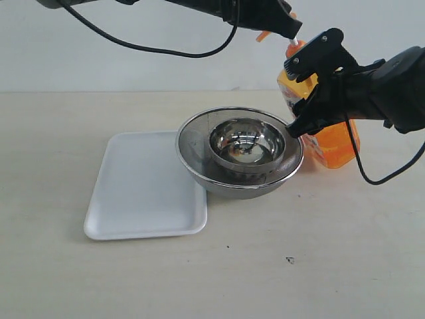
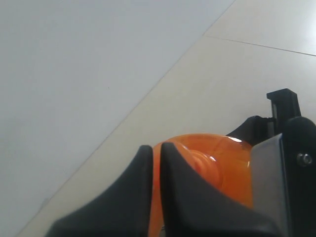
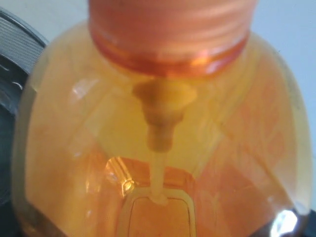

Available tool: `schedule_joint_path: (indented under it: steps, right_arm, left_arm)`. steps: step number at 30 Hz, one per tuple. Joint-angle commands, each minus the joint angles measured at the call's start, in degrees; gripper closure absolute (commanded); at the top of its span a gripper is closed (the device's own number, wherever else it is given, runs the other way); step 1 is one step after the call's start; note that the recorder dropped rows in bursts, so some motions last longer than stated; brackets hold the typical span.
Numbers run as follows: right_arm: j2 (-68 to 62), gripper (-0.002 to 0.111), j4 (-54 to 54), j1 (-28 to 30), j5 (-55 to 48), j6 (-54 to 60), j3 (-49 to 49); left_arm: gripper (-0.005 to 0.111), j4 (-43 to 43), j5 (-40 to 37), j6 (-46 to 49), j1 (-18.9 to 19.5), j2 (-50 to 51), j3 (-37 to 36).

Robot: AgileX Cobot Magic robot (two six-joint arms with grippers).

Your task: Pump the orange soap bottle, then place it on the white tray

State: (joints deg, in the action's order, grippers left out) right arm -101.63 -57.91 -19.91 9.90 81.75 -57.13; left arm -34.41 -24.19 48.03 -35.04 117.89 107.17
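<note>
One bench [image 1: 319, 266] carries everything. On it, left of centre, lies the white tray [image 1: 143, 193], nothing on it. Big steel bowl [image 1: 199, 169] sits at the tray's right edge, touching or overlapping it, can't tell which. A smaller steel bowl [image 1: 229, 156] is nested inside.

The orange soap bottle [image 1: 335, 143] is right of the bowls, just behind the big bowl's rim and well apart from the tray. It leans a little, and its base looks down on the bench.

The right gripper [image 1: 299, 93] has its fingers clamped on the bottle's upper body, one either side. Its wrist view is filled with the bottle's shoulder and dip tube.

The left gripper [image 1: 289, 26] comes in from above. Its fingers [image 2: 133, 197] are together, only a thin slit between, tips at the pump head [image 2: 207, 158].

Step in hand, I judge: the pump press, right holding, left pushing. Soap output not visible.

Next move calls for the left arm to clear upward. The right then lifts the bottle over the bowls to the tray and sets it upright. Risk is clipping the bowl rim.
</note>
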Motion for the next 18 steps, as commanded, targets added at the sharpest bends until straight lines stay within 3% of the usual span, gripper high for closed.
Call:
schedule_joint_path:
  steps: [1,18]
  right_arm:
    - [-0.2,0.108,-0.7,0.0,-3.3,-0.9,0.4]
    - [-0.2,0.108,-0.7,0.0,-3.3,-0.9,0.4]
  left_arm:
    - [0.102,0.9,-5.4,-0.4,-0.2,1.9,-0.7]
    - [0.102,1.4,-7.0,-0.5,-1.0,3.9,-0.7]
